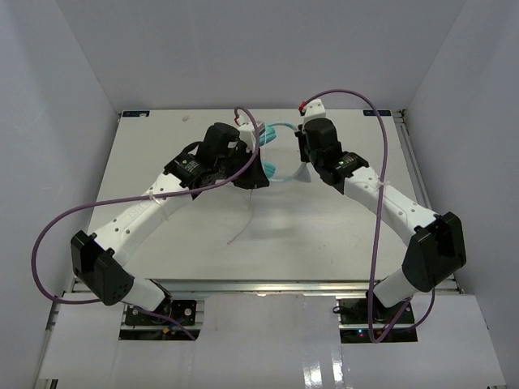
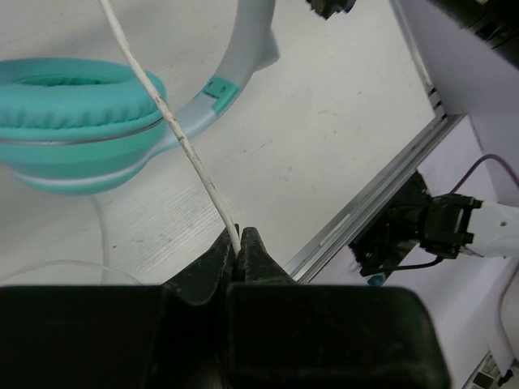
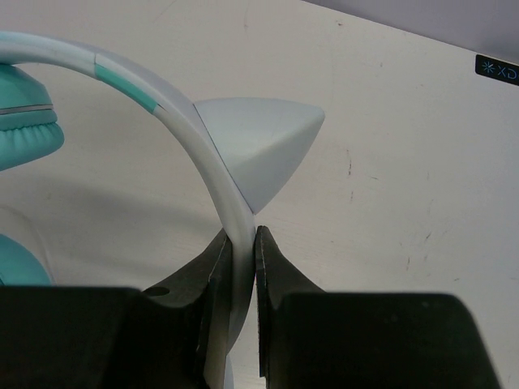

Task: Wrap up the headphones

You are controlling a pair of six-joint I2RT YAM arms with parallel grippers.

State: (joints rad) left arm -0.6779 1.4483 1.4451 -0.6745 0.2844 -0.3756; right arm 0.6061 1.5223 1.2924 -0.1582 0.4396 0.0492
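The teal headphones (image 1: 272, 168) hang above the back middle of the table between my two grippers. In the left wrist view one teal earcup (image 2: 73, 121) and the pale headband (image 2: 247, 49) lie just beyond the jaws. My left gripper (image 2: 239, 245) is shut on the thin whitish cord (image 2: 182, 138), which runs taut up past the earcup. My right gripper (image 3: 242, 243) is shut on the pale headband (image 3: 190, 134), just under a pointed pale ear-shaped piece (image 3: 259, 146). In the top view the left gripper (image 1: 258, 177) is at the headphones' left, the right gripper (image 1: 302, 158) at their right, and loose cord (image 1: 246, 223) trails toward me.
Purple arm cables (image 1: 373, 105) arc over both arms. White walls close the table at the back and sides. The metal table rail (image 2: 381, 186) and the right arm's base (image 2: 438, 231) show in the left wrist view.
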